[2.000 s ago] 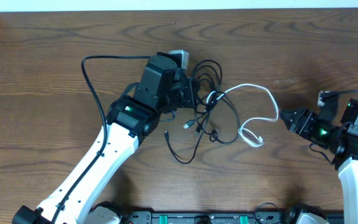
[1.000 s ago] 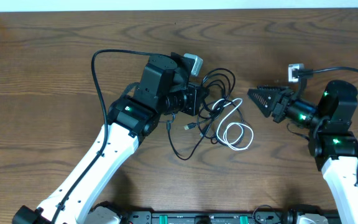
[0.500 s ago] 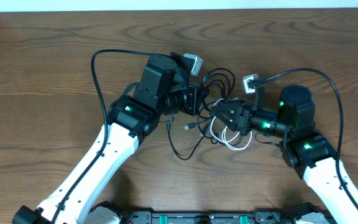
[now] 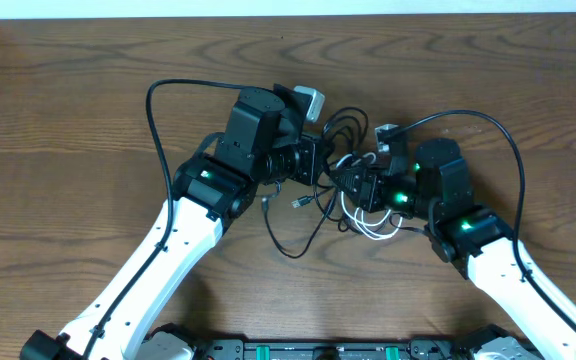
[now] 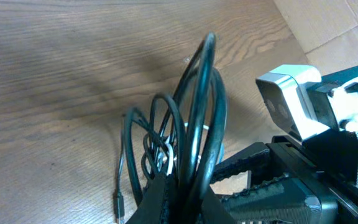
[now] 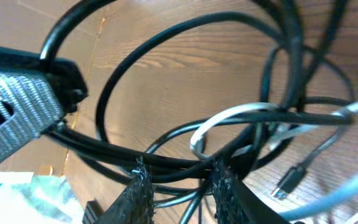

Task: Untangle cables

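The left arm (image 4: 168,235) reaches in from the lower left of the bundle. The left gripper (image 4: 313,160) sits at the bundle's left edge, clamped on several black loops (its wrist view shows them rising straight out from between the fingers (image 5: 159,200)). The cables (image 4: 340,135) lie tangled on the wooden table (image 4: 68,90). Black loops fan out above and below the bundle's middle, a small plug end (image 4: 300,203) lies at its lower left, and the white cable (image 4: 373,230) coils at its lower right. The right gripper (image 4: 351,183) is nosed into the bundle from the right, its fingers (image 6: 138,194) apart, with black strands crossing the gap between them. The right arm (image 4: 513,275) runs off to the bundle's lower right.
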You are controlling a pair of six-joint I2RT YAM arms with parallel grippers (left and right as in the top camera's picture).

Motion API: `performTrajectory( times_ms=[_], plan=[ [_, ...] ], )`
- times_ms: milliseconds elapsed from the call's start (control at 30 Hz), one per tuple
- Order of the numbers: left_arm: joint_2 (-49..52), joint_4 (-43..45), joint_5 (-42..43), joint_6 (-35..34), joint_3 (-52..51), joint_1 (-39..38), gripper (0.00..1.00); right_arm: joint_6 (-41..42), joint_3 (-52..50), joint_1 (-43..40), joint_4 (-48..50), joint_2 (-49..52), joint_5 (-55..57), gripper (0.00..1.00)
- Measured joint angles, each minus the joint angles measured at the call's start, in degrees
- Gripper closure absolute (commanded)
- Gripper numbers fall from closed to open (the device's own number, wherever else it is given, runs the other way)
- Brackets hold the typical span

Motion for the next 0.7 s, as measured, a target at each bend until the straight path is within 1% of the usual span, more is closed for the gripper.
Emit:
performTrajectory(
  times_ms=[167, 367, 500, 700],
  plan=[
    [0.0, 0.0, -0.02, 0.0, 0.0, 0.0, 0.92, 0.33, 0.0, 0.0, 0.0, 0.0, 2.75, 0.65],
    [0.0, 0.0, 0.02, -0.46, 0.0, 0.0, 0.93, 0.46, 0.0, 0.0, 0.96, 0.0, 4.94, 0.64],
    [0.0, 0.02, 0.76, -0.74, 0.0, 0.0, 0.92, 2.82, 0.0, 0.0, 2.69, 0.0, 5.35, 0.66],
    [0.0, 0.13, 2.8, -0.74, 0.0, 0.0, 0.93, 9.16, 0.0, 0.0, 3.37, 0.0, 5.79, 0.71]
  ],
)
